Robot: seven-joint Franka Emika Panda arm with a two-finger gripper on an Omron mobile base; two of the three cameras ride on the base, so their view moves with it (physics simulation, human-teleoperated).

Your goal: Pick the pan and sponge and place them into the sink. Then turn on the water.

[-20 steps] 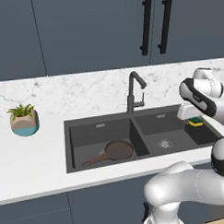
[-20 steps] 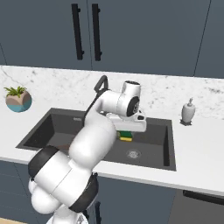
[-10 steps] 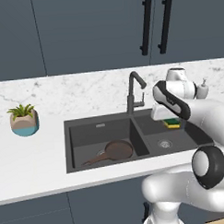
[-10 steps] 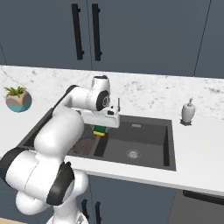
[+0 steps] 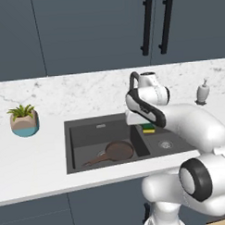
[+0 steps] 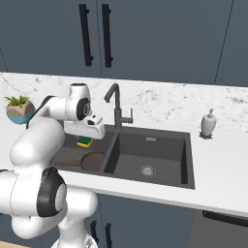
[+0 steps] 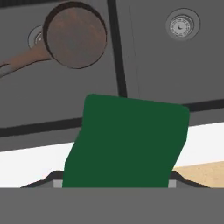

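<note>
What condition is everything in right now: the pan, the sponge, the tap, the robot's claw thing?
pan: lying flat in the left basin of the sink.
sponge: held in the end effector, above the sink's divider.
faucet: off, no water running.
soap dispenser: upright on the counter.
potted plant: upright on the counter.
cabinet doors: closed.

The white marble worktop (image 5: 47,156) holds a potted plant (image 5: 24,121) near its left edge and a soap dispenser (image 5: 202,92) toward its right edge.
</note>
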